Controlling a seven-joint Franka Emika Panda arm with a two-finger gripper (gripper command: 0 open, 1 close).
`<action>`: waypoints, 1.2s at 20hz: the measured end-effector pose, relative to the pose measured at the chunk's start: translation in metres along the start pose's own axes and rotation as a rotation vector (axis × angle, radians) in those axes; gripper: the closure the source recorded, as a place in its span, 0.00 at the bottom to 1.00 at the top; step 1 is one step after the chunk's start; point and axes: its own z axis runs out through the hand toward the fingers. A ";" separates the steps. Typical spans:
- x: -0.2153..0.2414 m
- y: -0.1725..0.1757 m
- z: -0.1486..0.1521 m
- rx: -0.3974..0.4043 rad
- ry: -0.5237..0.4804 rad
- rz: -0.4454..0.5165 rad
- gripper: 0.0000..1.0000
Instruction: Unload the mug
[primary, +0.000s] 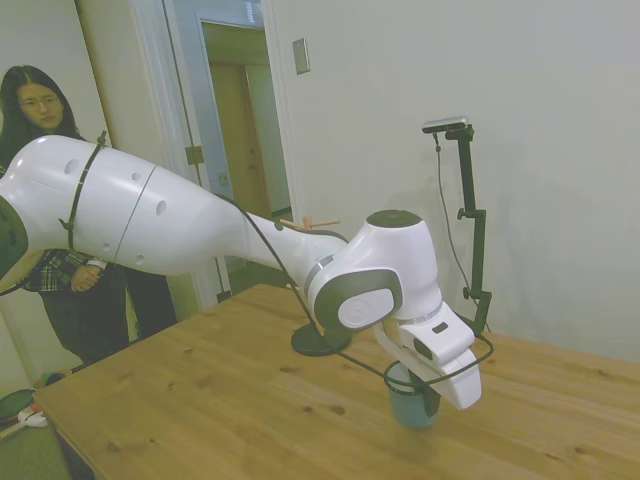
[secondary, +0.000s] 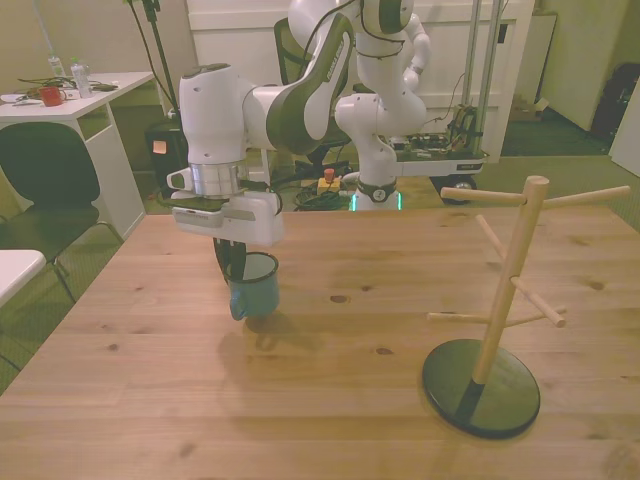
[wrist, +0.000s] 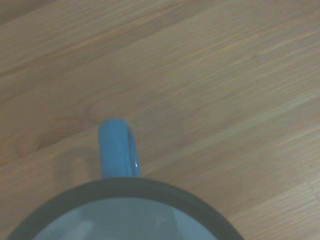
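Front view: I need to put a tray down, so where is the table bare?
The near edge and the middle strip between the mug and the wooden mug tree are bare table. So is the far right corner behind the tree. Around the gripper and mug it is crowded.

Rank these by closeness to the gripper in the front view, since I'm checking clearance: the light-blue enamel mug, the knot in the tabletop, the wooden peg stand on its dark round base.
1. Light-blue enamel mug: directly at the gripper, on the wooden table.
2. Dark knot: in the wood, toward the front view's right.
3. Wooden peg stand: farthest, at the front view's right.
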 end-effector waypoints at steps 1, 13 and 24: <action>-0.001 -0.001 -0.001 -0.005 -0.004 -0.005 1.00; 0.000 0.004 0.019 -0.068 -0.014 -0.031 1.00; 0.008 0.011 0.023 -0.077 -0.008 -0.022 0.00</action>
